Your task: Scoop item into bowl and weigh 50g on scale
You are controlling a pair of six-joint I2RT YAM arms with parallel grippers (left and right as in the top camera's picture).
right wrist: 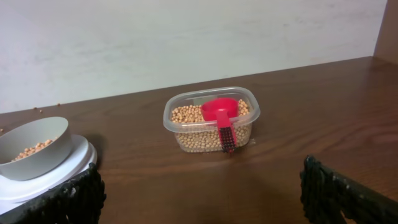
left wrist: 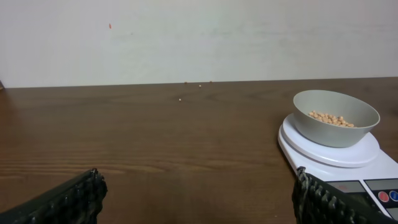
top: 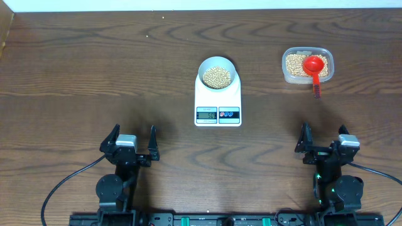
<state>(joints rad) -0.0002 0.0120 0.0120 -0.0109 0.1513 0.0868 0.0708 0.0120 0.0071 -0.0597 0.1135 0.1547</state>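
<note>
Sitting mid-frame on the scale (top: 218,100), the bowl (top: 202,71) holds soybeans (top: 217,76); display digits are unreadable; left gripper (top: 134,133) and right gripper (top: 324,133) gape wide, empty.

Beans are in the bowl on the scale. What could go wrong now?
The grey display on the flat white scale is unreadable, so the small pale bowl of tan beans may miss 50g. The handle of the red plastic scoop overhangs the rim of the clear tub; a clumsy grasp could spill beans.

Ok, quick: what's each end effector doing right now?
Left end effector: open, holding nothing.
Right end effector: open, holding nothing.
</note>
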